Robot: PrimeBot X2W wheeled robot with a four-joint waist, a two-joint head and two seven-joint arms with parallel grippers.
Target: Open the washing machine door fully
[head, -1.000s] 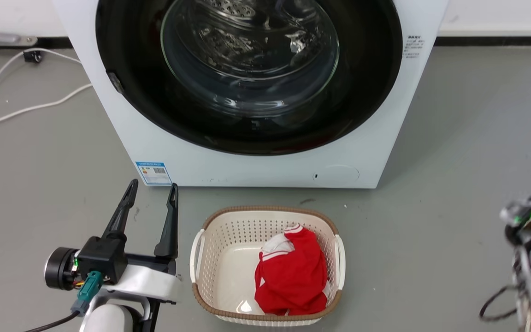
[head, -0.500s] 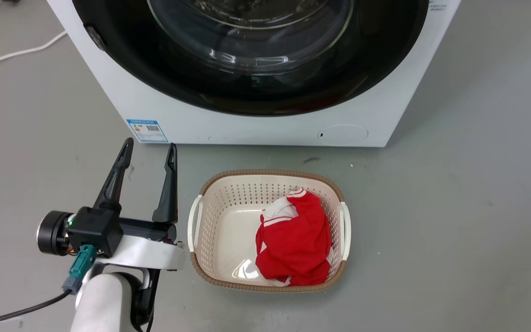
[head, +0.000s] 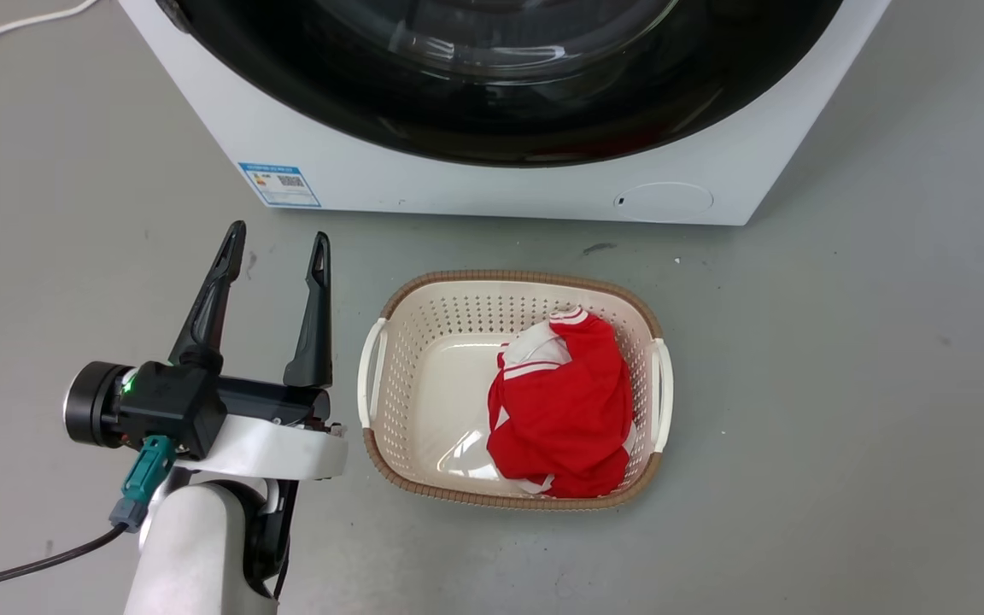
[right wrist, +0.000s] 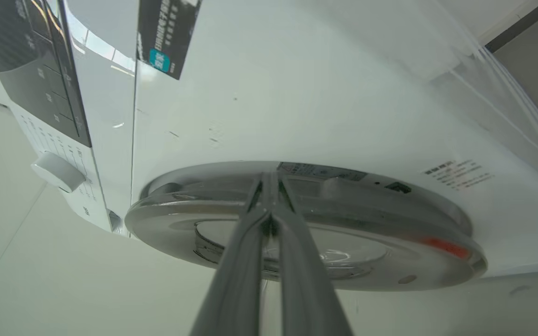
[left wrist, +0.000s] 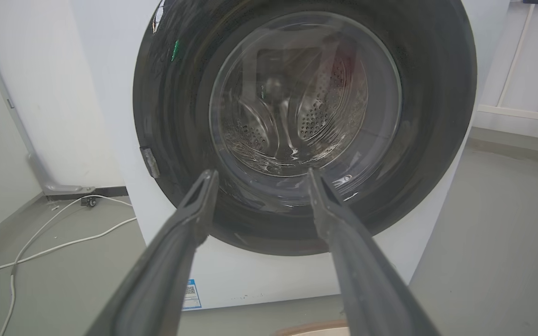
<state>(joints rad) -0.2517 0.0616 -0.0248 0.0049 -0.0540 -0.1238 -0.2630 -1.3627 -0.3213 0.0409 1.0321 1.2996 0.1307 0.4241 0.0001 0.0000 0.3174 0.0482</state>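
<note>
White sheet metal forms the body of the washing machine, which spans the top of the head view. The washing machine door, a glossy black disc, covers most of the machine's front in the left wrist view and stands ajar. A perforated steel drum is visible through the clear glass bowl at the door's centre. A small grey latch tab sits at the door's left edge in that view.

Left gripper: located at the lower left of the head view, above the grey floor. Its fingers are spread wide and hold nothing. They point up the frame toward the machine, and the tips stop short of its base.

Right gripper: in the right wrist view its fingers are pressed together. The tips lie over the rim of the door, which is seen edge-on there. Contact with the rim cannot be confirmed.

A cream perforated basket with a brown rim stands on the floor below the machine, at the centre of the head view, just right of the left gripper. A red and white garment lies in the basket's right half.

On the machine's front, a blue label is fixed at the lower left and a round cap at the lower right. A dark control panel and a white knob show at the left of the right wrist view.
</note>
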